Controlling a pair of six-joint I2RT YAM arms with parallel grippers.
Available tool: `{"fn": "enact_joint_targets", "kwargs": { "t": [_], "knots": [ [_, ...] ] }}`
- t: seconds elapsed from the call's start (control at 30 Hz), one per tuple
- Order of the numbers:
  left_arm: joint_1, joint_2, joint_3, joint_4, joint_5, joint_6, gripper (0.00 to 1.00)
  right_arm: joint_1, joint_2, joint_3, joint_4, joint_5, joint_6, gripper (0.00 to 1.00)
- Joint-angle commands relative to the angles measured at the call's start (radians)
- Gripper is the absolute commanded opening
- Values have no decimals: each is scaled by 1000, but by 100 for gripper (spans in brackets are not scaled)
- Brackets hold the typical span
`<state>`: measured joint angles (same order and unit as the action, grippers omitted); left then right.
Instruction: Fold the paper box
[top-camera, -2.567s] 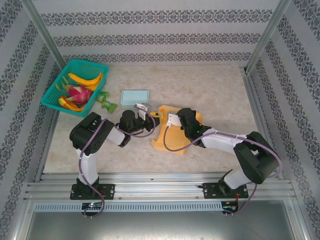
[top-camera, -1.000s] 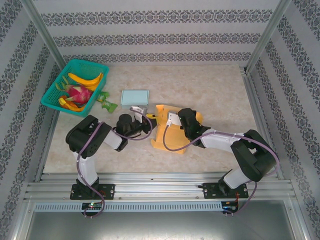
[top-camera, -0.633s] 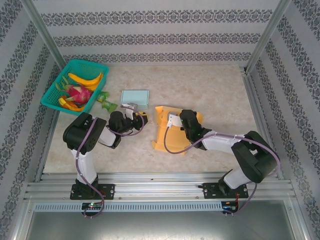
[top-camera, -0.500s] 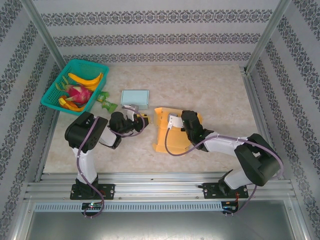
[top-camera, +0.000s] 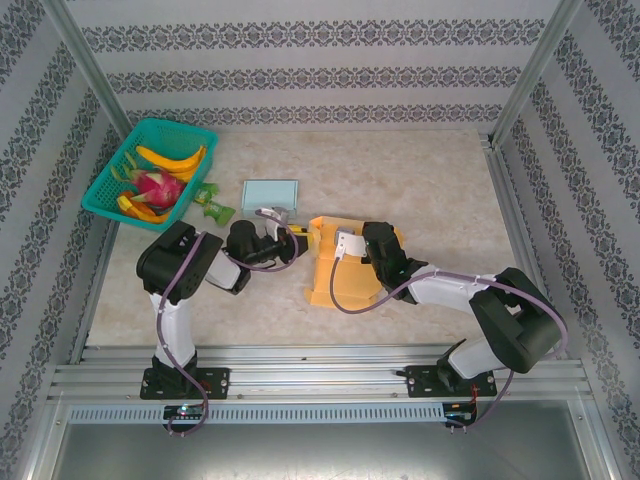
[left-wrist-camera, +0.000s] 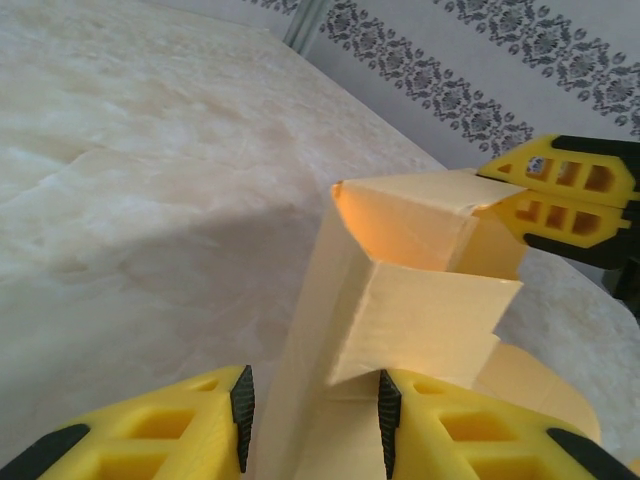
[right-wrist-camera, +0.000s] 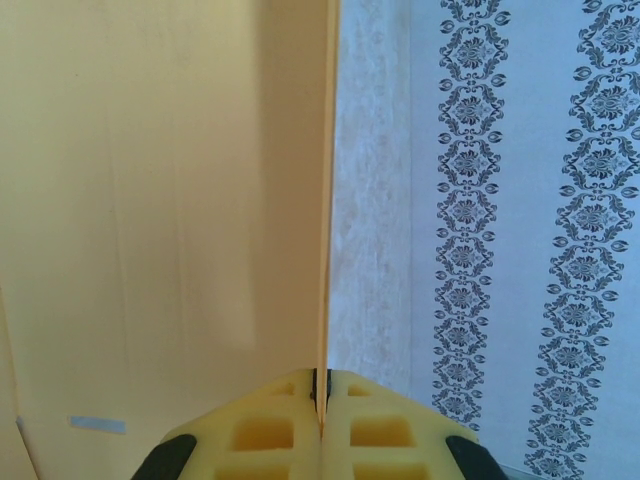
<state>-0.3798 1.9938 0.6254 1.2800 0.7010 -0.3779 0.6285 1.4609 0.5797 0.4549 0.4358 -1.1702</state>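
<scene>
The yellow paper box (top-camera: 340, 285) lies partly folded in the middle of the table. My left gripper (top-camera: 298, 240) is at its left upper corner. In the left wrist view the left gripper (left-wrist-camera: 313, 415) is open, with a raised wall and flap of the paper box (left-wrist-camera: 420, 320) standing between its pads; the right pad touches the flap's corner. My right gripper (top-camera: 342, 250) is shut on a thin upright panel of the paper box (right-wrist-camera: 150, 200), whose edge runs into the closed jaws of the right gripper (right-wrist-camera: 321, 385). The right gripper's fingers (left-wrist-camera: 560, 190) show behind the box.
A green basket (top-camera: 178, 126) with bananas and a dragon fruit sits at the back left. A green packet (top-camera: 213, 207) and a pale blue flat box (top-camera: 270, 193) lie just behind the left gripper. Patterned walls and metal posts ring the table.
My left gripper drew back left from the box, then came back to its left corner with the jaws a little wider. The right gripper kept its hold; the box shifted slightly.
</scene>
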Motion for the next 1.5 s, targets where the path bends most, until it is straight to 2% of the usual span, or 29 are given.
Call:
{"fn": "enact_joint_targets", "kwargs": {
  "t": [0.0,0.37,0.83,1.0,1.27,1.47],
  "knots": [
    [-23,10,22,30,32,16,40,6,1,-3,4,-17,14,0],
    [-91,-2,58,-65,-43,67,40,10,14,5,-4,1,10,0],
    [-187,-16,78,-148,-310,112,39,17,23,9,-9,12,14,0],
    [-203,-14,65,-124,-437,104,39,17,24,9,-12,14,13,0],
    [-212,1,53,-70,-480,82,39,39,58,-3,30,30,-47,0],
    [-244,14,59,-58,-564,88,39,51,71,0,30,56,-58,0]
  ]
}}
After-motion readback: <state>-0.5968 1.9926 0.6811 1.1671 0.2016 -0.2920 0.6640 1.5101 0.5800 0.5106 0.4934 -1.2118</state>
